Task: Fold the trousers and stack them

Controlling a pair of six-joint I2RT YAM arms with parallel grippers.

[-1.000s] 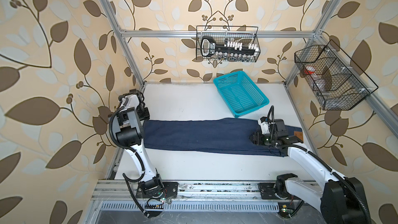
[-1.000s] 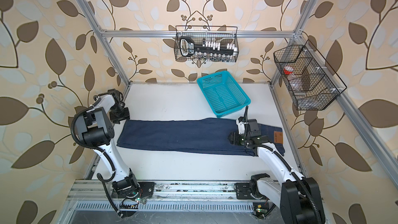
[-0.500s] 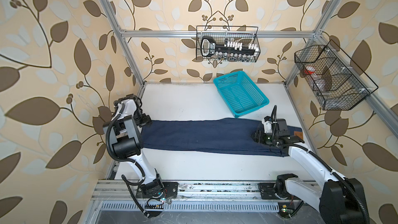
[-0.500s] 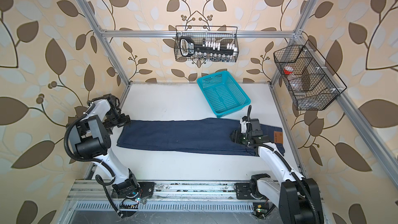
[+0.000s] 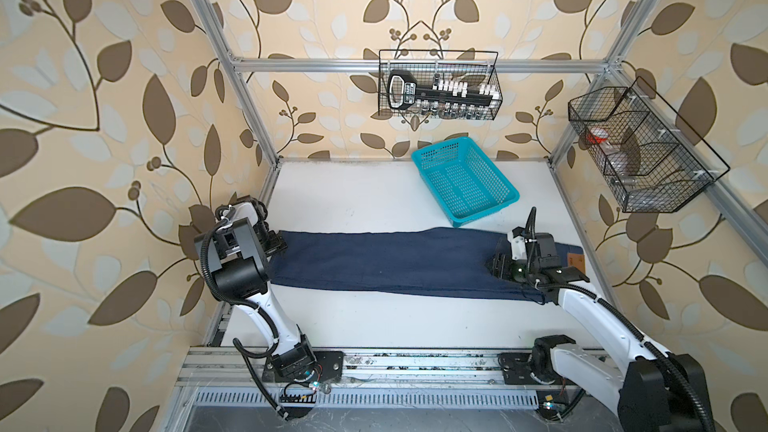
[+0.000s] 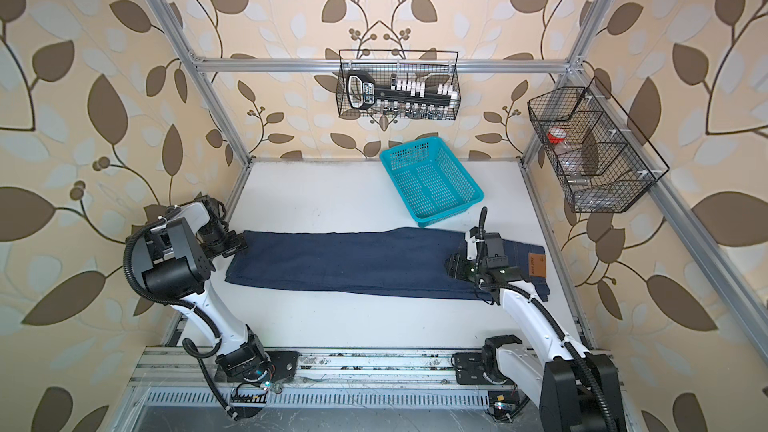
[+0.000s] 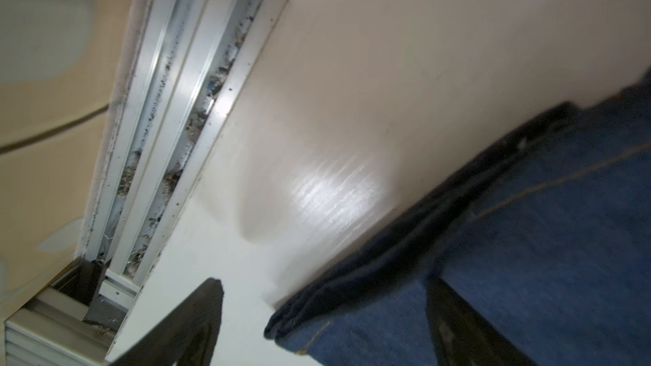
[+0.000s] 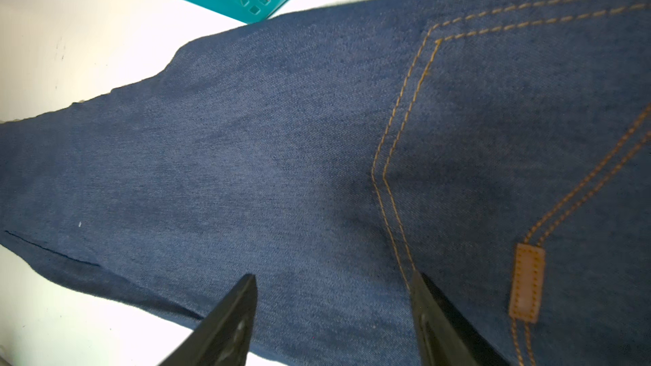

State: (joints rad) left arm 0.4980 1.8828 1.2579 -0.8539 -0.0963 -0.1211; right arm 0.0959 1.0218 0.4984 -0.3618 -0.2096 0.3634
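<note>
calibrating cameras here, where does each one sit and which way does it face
Both top views: high over base rail, looking down on table, trousers, basket; both arms show.
Left wrist: on left arm, facing trouser hem, table edge; left gripper's open fingers show.
Right wrist: on right arm, facing orange stitching; right gripper's open fingers show.
Shared: right wrist and top views both catch basket's corner.
</note>
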